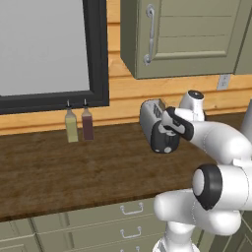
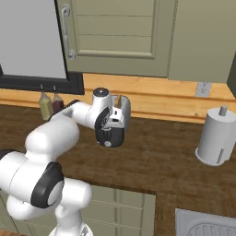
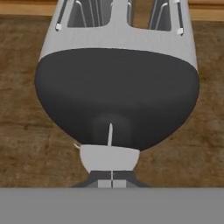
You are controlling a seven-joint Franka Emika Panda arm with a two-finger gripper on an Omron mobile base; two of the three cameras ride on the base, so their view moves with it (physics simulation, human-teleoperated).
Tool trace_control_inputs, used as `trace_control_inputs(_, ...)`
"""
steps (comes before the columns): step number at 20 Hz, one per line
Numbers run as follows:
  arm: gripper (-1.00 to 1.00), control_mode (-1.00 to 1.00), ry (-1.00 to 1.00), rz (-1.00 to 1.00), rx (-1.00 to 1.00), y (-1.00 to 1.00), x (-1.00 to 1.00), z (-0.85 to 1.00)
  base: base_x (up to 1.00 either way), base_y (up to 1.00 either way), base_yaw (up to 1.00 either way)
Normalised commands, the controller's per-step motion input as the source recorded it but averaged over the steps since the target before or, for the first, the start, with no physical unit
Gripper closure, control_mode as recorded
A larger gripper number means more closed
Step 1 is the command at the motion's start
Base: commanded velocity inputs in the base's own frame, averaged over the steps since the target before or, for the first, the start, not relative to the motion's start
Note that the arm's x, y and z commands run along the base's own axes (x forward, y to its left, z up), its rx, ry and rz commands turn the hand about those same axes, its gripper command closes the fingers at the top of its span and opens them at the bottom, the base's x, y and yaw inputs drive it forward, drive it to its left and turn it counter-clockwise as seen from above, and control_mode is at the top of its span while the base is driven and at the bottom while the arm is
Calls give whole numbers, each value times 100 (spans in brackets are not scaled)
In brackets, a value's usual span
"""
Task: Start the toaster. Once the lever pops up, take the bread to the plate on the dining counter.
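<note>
Hand view is showing the clenched gripper [image 3: 112, 180] pressing the toaster's pale-grey lever tab [image 3: 109, 158] below the rounded silver-grey toaster's [image 3: 117, 41] black end panel [image 3: 116, 89]; starting step, likely needing further downward push.

Smooth matt silver-grey metal on the toaster [image 3: 117, 35], with a matt black plastic-looking end panel [image 3: 117, 92] and a pale-grey lever [image 3: 109, 158]. Dark, grainy wood across the counter top [image 1: 59, 167]; lighter planks on the far wall [image 2: 161, 97].
</note>
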Motion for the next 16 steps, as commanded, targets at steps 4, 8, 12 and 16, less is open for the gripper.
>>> trace_control_inputs(4,100,-100,0,0,0,8,11,-5,0,0,0)
trace_control_inputs(8,100,-100,0,0,0,10,8,-18,0,0,0)
trace_control_inputs(12,100,-100,0,0,0,0,0,-34,0,0,0)
trace_control_inputs(16,100,-100,0,0,0,0,0,-39,0,0,0)
